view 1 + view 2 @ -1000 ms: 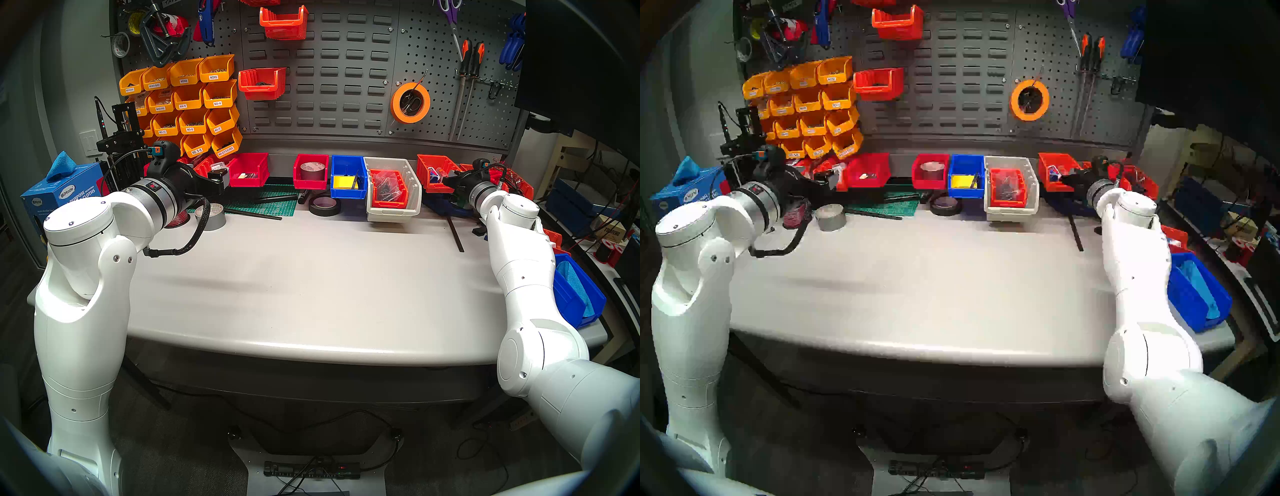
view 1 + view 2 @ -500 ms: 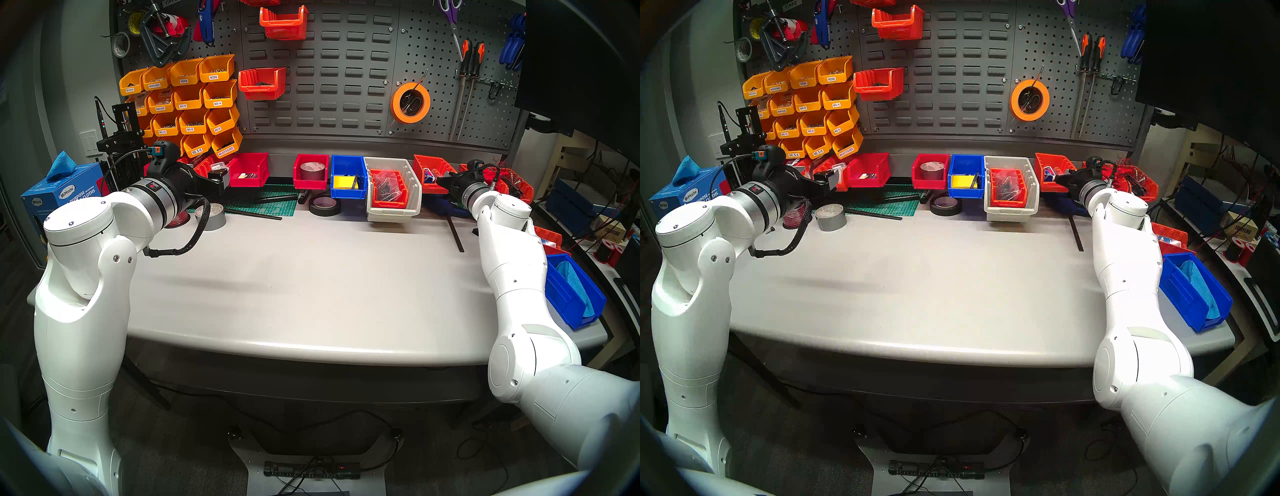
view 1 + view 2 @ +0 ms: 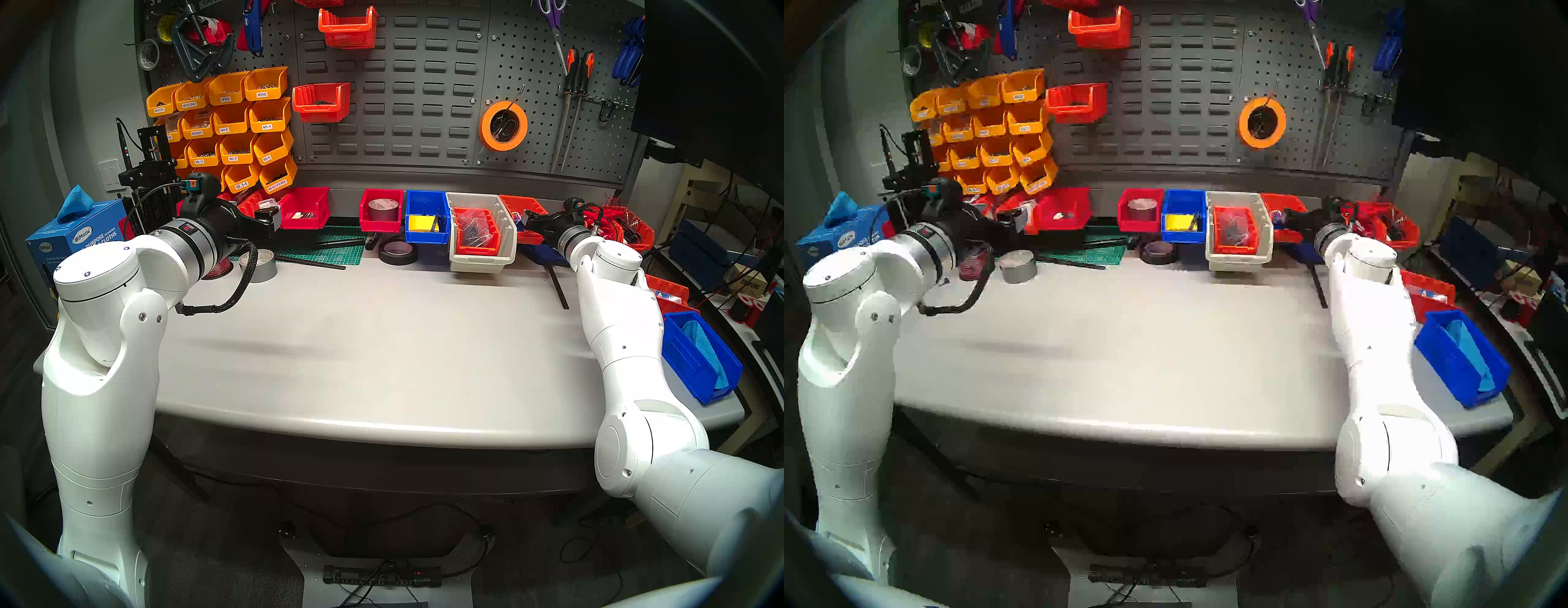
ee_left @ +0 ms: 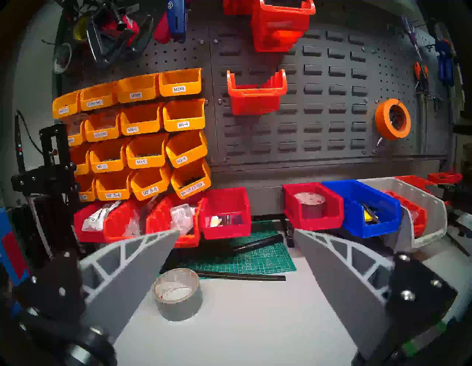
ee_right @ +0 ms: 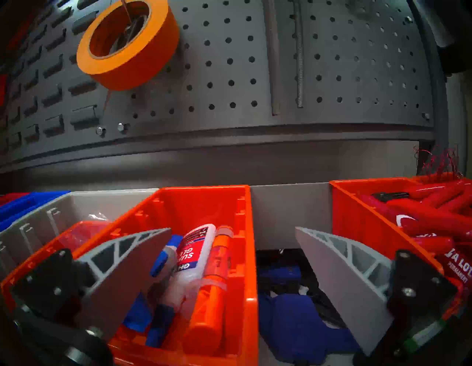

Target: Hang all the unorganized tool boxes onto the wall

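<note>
At the bench's right rear, my right gripper (image 5: pixel 233 258) reaches level, jaws spread astride the orange-red bin's (image 5: pixel 204 202) right wall, gripping nothing. My left gripper (image 4: pixel 236 245) hangs level, wide apart, before the red bin (image 4: pixel 224 225).

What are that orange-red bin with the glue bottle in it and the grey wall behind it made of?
The orange-red bin looks like moulded plastic: glossy, evenly coloured, with thin walls and small moulded notches inside. The wall looks like painted sheet metal with a matte dark grey finish: it has punched round holes, pressed louvre slots and bolt heads along its lower edge. I can't tell the metal type.
</note>
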Controlling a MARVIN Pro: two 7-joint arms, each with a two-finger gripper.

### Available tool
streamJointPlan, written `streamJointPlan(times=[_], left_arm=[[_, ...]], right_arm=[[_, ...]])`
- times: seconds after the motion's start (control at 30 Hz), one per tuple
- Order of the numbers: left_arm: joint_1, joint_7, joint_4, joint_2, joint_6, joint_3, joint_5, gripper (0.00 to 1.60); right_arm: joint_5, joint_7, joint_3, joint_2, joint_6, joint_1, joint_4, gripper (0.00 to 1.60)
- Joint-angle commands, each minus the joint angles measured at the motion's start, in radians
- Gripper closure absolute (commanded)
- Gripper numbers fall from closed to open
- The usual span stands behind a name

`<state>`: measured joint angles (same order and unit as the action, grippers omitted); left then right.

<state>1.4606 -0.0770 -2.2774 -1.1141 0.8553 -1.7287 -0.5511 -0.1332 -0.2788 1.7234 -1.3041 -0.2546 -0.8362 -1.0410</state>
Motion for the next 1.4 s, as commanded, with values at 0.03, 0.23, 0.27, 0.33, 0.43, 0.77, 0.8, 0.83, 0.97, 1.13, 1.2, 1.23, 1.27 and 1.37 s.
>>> streamJointPlan(times=[0.03, 0.23, 0.27, 0.33, 0.43, 0.77, 0.8, 0.83, 0.97, 1.13, 1.2, 1.23, 1.27, 1.37], left_arm=[[-0.007, -0.001, -0.010, -0.002, -0.009, 0.000, 0.002, 0.00], [-0.007, -0.002, -0.010, -0.001, -0.010, 0.000, 0.000, 0.00], [-0.007, -0.002, -0.010, -0.001, -0.010, 0.000, 0.000, 0.00], [-0.007, -0.003, -0.010, 0.000, -0.010, 0.000, 0.000, 0.00], [-0.007, -0.003, -0.010, 0.000, -0.010, 0.000, -0.001, 0.00], [-0.007, -0.005, -0.010, 0.002, -0.009, 0.000, -0.004, 0.00], [-0.007, -0.005, -0.010, 0.002, -0.009, 0.000, -0.004, 0.00], [-0.007, -0.005, -0.010, 0.002, -0.009, 0.000, -0.004, 0.00], [-0.007, -0.006, -0.010, 0.003, -0.009, 0.000, -0.005, 0.00], [-0.007, -0.006, -0.010, 0.003, -0.009, 0.001, -0.006, 0.00], [-0.007, -0.007, -0.010, 0.004, -0.009, 0.001, -0.006, 0.00], [-0.007, -0.007, -0.010, 0.004, -0.009, 0.001, -0.007, 0.00], [-0.007, -0.007, -0.010, 0.004, -0.009, 0.001, -0.007, 0.00], [-0.007, -0.007, -0.009, 0.005, -0.008, 0.000, -0.008, 0.00]], right_arm=[[0.000, 0.000, 0.005, 0.006, 0.011, 0.021, -0.011, 0.00], [0.002, -0.001, 0.006, 0.005, 0.012, 0.021, -0.010, 0.00], [0.002, -0.001, 0.006, 0.005, 0.012, 0.021, -0.010, 0.00], [0.002, -0.002, 0.007, 0.005, 0.012, 0.021, -0.010, 0.00], [0.004, -0.002, 0.008, 0.004, 0.012, 0.021, -0.010, 0.00], [-0.024, -0.034, 0.045, 0.016, -0.020, -0.033, -0.184, 0.00], [-0.027, -0.045, 0.045, 0.022, -0.018, -0.029, -0.181, 0.00], [-0.031, -0.054, 0.050, 0.027, -0.037, -0.052, -0.220, 0.00], [-0.054, -0.087, 0.075, 0.045, -0.082, -0.086, -0.257, 0.00], [-0.072, -0.129, 0.107, 0.073, -0.129, -0.133, -0.330, 0.00], [-0.080, -0.142, 0.118, 0.075, -0.138, -0.145, -0.361, 0.00], [-0.085, -0.146, 0.123, 0.070, -0.135, -0.153, -0.374, 0.00], [-0.089, -0.153, 0.125, 0.068, -0.140, -0.158, -0.387, 0.00], [-0.094, -0.163, 0.122, 0.049, -0.122, -0.179, -0.417, 0.00]])
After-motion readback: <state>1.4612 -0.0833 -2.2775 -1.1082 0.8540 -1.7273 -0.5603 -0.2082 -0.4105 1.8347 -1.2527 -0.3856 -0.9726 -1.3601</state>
